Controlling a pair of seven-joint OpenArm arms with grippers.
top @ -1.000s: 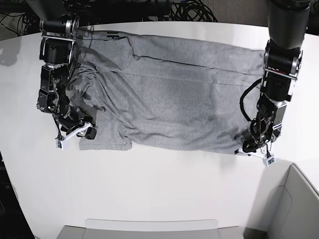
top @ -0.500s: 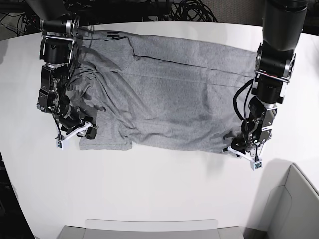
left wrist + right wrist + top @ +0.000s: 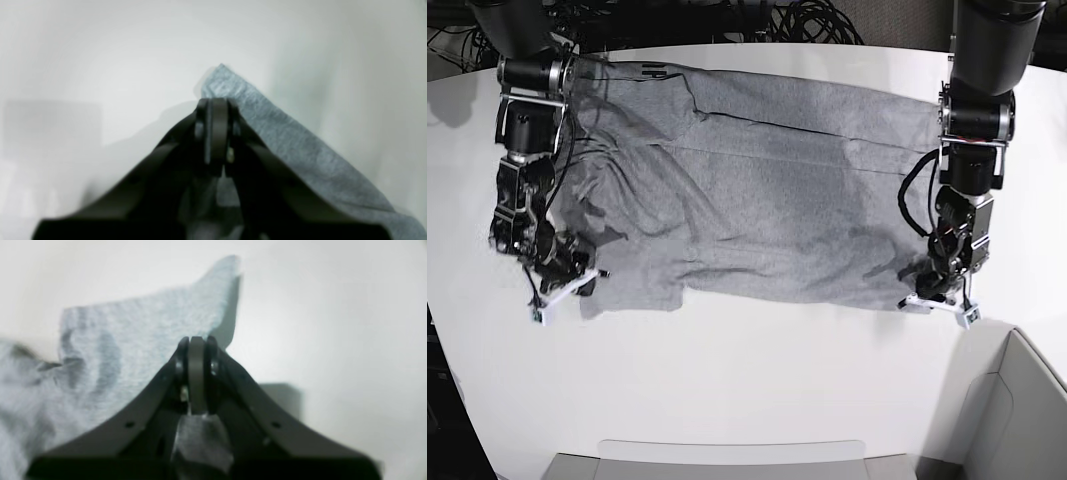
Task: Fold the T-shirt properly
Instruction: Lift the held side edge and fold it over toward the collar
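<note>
**Grippers pinched on the near corners of the shirt**

Cloth fills the middle of your white table (image 3: pixel 747 380): the heather-grey T-shirt (image 3: pixel 767 190) lies spread out, plain side up, wrinkled toward the base view's left and smoother toward its right. Its far edge runs near the table's back rim, and its near edge faces the grey bins at the bottom of that view.

Your left gripper (image 3: pixel 217 110), on the base view's right, has its fingers pressed together on the shirt's near corner. In the left wrist view a small grey tip of fabric pokes out past the fingertips, and the hem trails away to the lower right over bare table.

Your right gripper (image 3: pixel 196 346), on the base view's left, is likewise clamped with no gap visible. In the right wrist view a flap of grey fabric stands up beyond the fingertips and bunches off to the left, with more cloth showing between the finger arms below.
</note>
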